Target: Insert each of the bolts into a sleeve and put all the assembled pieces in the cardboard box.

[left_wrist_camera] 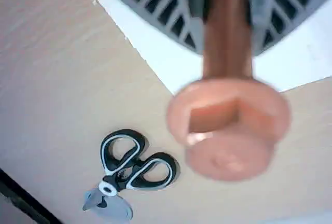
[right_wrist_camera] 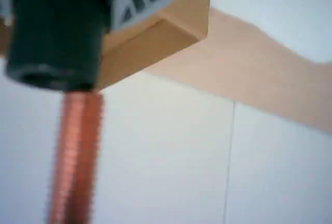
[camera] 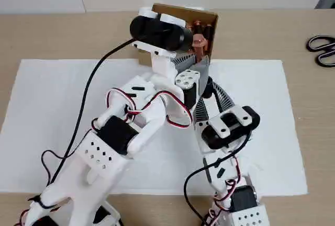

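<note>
An orange bolt [camera: 199, 42] hangs in the air just in front of the cardboard box [camera: 183, 17], its head [left_wrist_camera: 228, 125] towards the box. My left gripper [camera: 194, 61] is shut on its shaft, which passes between the grey ribbed fingers [left_wrist_camera: 150, 1]. My right gripper [camera: 209, 94] is shut on a black sleeve [camera: 209, 87] right below that. In the right wrist view the bolt's threaded shaft [right_wrist_camera: 75, 151] meets the mouth of the sleeve [right_wrist_camera: 57, 32], with the box [right_wrist_camera: 155, 32] behind it. How deep the shaft sits in the sleeve is hidden.
A white sheet [camera: 52, 121] covers the middle of the wooden table [camera: 42, 32]. Black-handled scissors [camera: 322, 49] lie at the far right edge, also seen in the left wrist view [left_wrist_camera: 132, 169]. Both arms crowd the centre near the box.
</note>
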Controlling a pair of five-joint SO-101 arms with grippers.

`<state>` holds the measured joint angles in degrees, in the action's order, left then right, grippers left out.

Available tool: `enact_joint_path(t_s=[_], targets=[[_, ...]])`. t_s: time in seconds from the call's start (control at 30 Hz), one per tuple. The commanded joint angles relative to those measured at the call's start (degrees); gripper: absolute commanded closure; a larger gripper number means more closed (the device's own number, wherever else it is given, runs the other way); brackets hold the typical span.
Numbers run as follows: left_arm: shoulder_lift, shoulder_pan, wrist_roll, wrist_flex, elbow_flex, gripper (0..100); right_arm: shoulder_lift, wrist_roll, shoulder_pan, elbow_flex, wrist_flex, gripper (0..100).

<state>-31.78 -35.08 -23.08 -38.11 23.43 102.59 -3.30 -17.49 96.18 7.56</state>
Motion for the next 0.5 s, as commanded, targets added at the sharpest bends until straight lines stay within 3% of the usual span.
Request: enact_joint_path(t_s=[0.0, 0.47], targets=[[-2.37, -0.35, -0.35, 0.18, -0.48, 99, 1.19, 0.0, -0.84, 0.26, -3.74, 99.3], [-2.37, -1.14, -0.35, -0.62, -1.71, 99, 1.1, 0.0, -3.21, 0.26, -3.74, 99.3]])
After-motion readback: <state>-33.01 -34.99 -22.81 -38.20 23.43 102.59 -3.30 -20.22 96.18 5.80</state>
